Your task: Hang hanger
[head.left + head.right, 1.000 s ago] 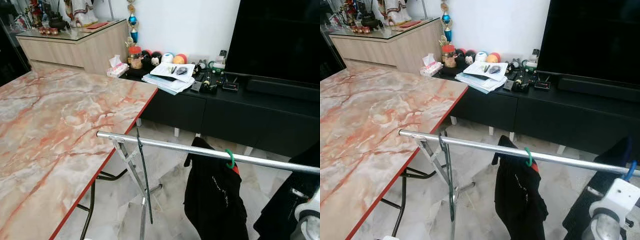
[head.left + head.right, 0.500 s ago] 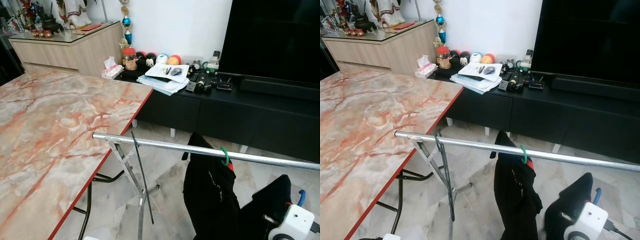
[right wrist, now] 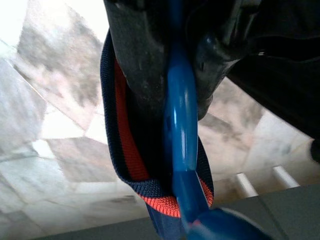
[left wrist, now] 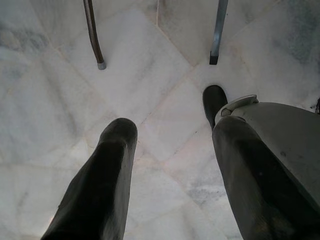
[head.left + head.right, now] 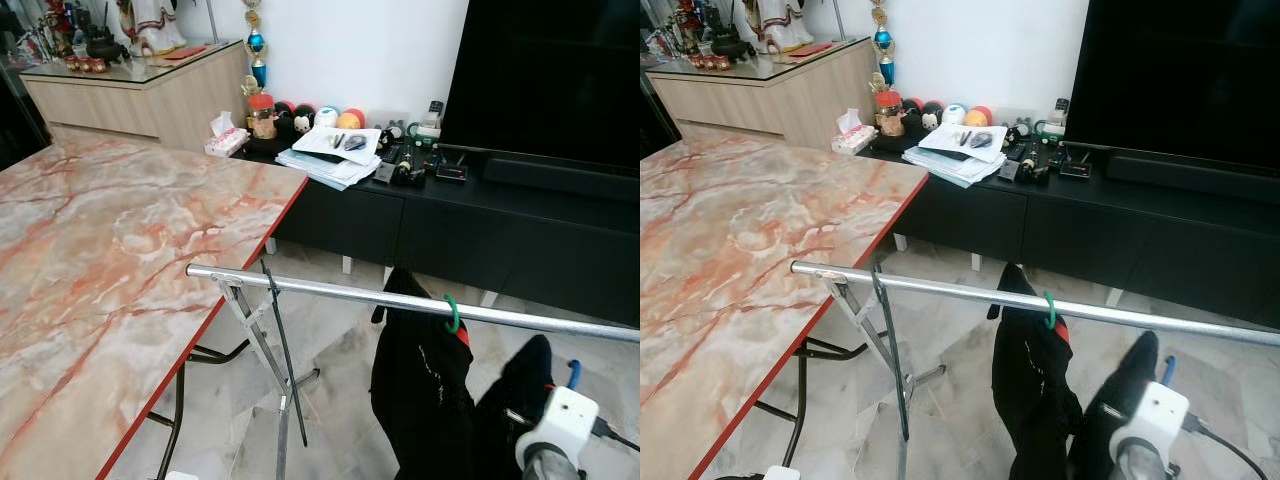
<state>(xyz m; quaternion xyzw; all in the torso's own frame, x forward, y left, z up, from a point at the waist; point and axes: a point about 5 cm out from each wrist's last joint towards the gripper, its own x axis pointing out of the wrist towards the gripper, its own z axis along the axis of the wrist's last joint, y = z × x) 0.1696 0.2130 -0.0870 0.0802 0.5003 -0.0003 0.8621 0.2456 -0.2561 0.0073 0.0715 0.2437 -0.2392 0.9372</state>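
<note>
Blue hanger (image 3: 181, 125) with its dark garment (image 5: 515, 395) clamped in the right gripper (image 3: 170, 65), well below the rail (image 5: 400, 298). Not yet hooked on; a green-hooked hanger (image 5: 452, 314) already up there. Left gripper (image 4: 170, 165) idle, fingers apart, empty.

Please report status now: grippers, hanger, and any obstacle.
Right gripper shut on blue hanger with dark garment, below rail. Left gripper open, idle over floor. Black garment on green hanger occupies mid-rail.

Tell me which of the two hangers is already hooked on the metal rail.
The green hanger, carrying a black garment, is hooked over the rail. The blue hanger sits below the rail, clamped between the right gripper fingers.
</note>
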